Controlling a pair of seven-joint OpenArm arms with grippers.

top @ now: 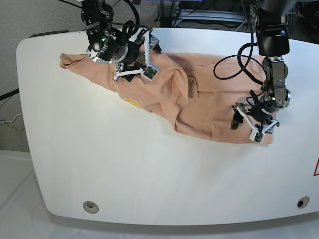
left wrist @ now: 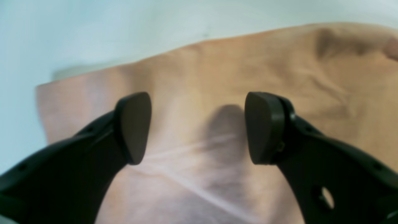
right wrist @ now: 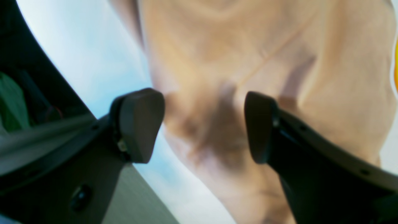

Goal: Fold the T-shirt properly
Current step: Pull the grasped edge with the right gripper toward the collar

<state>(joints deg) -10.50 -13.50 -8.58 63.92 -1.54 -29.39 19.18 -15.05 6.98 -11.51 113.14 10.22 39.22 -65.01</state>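
Biggest thing first: the table [top: 149, 169] is mostly bare, and the T-shirt [top: 209, 107] lies bunched in a rumpled diagonal strip running between your two arms, nowhere near flat yet. Your left gripper [left wrist: 197, 127] sits over its end of the cloth, jaws spread with fabric right below and nothing pinched. Your right gripper [right wrist: 203, 124] is the same deal, released, with the shirt's edge under and between its pads. I'd guess both are parked there to grab opposite ends and stretch it out. The small yellow mark [top: 131, 103] peeks out just below the right gripper.
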